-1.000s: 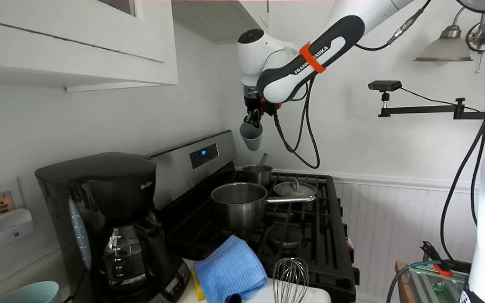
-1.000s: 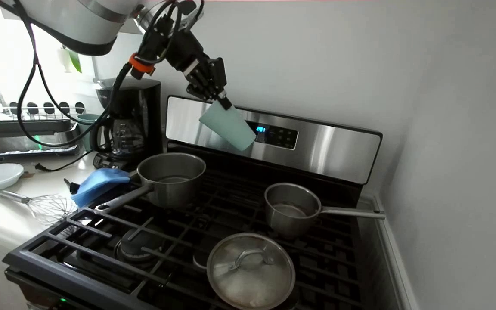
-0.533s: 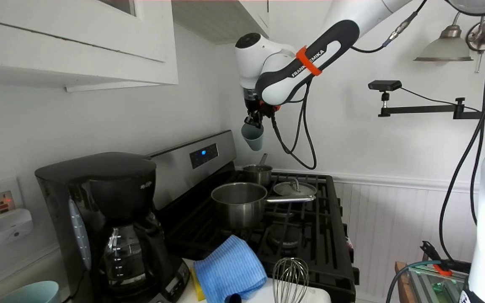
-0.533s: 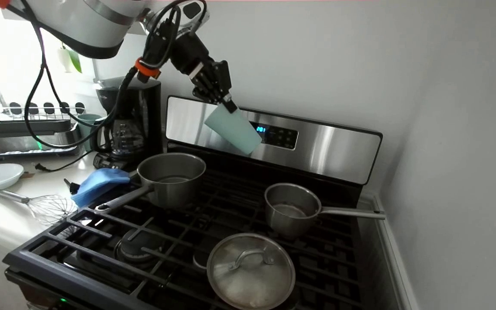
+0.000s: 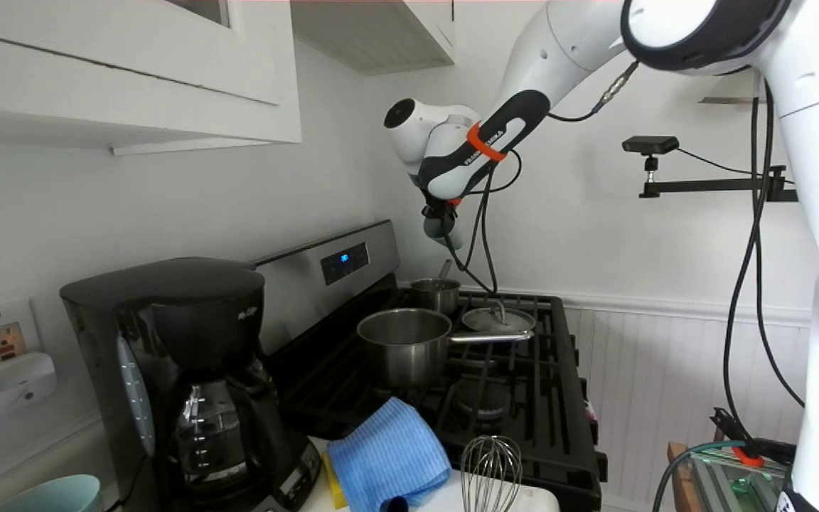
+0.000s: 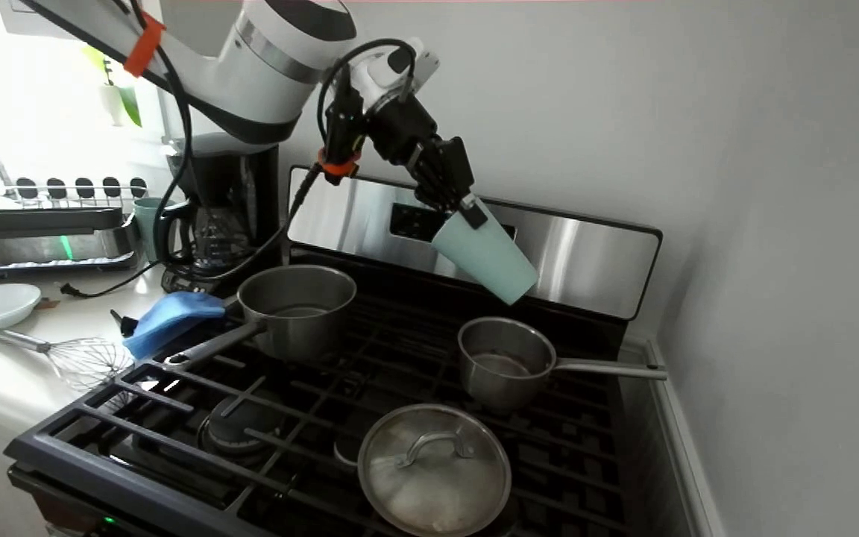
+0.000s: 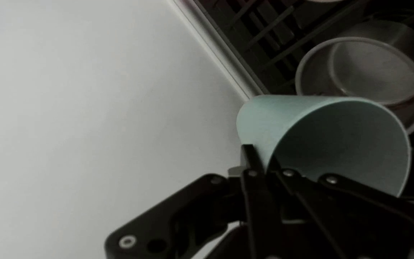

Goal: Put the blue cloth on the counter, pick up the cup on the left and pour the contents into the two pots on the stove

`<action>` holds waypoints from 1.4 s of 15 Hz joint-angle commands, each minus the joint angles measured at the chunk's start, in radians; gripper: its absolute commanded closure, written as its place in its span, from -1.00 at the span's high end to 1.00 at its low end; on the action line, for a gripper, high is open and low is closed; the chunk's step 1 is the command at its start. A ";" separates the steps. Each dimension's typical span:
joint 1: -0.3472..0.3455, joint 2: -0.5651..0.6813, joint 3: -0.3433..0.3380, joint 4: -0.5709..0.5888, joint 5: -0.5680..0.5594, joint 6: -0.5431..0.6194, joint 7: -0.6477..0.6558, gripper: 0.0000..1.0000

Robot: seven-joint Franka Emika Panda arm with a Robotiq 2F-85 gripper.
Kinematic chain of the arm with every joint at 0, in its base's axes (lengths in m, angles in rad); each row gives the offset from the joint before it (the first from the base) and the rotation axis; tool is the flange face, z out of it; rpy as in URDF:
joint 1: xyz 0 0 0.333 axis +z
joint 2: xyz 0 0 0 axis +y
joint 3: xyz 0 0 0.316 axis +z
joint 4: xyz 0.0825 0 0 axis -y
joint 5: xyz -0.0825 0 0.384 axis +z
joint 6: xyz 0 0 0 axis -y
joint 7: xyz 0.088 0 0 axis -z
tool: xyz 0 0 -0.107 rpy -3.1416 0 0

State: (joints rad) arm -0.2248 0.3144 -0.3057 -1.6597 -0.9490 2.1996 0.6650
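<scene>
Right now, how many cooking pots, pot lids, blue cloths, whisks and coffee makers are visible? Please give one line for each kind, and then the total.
Larger pot and smaller pot: 2
Pot lid: 1
Blue cloth: 1
Whisk: 1
Coffee maker: 1
Total: 6

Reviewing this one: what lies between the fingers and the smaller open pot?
An exterior view shows the tilted cup there, held at its rim by the fingers, with a gap between it and the smaller pot.

In an exterior view the fingers (image 6: 474, 214) grip the mint-green cup (image 6: 488, 255), tilted, above the smaller pot (image 6: 495, 386).
</scene>
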 commanded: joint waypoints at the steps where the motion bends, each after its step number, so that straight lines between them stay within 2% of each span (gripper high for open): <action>1: -0.007 0.169 -0.031 0.198 -0.020 -0.062 0.101 -0.98; 6: -0.005 0.316 -0.066 0.344 -0.053 -0.084 0.195 -0.98; 11: -0.007 0.423 -0.092 0.460 -0.116 -0.104 0.235 -0.98; 14: -0.007 0.462 -0.102 0.500 -0.163 -0.110 0.250 -0.98; 21: 0.003 0.514 -0.140 0.554 -0.170 -0.106 0.248 -0.98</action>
State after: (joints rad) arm -0.2256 0.7886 -0.4232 -1.1660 -1.0907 2.1110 0.8996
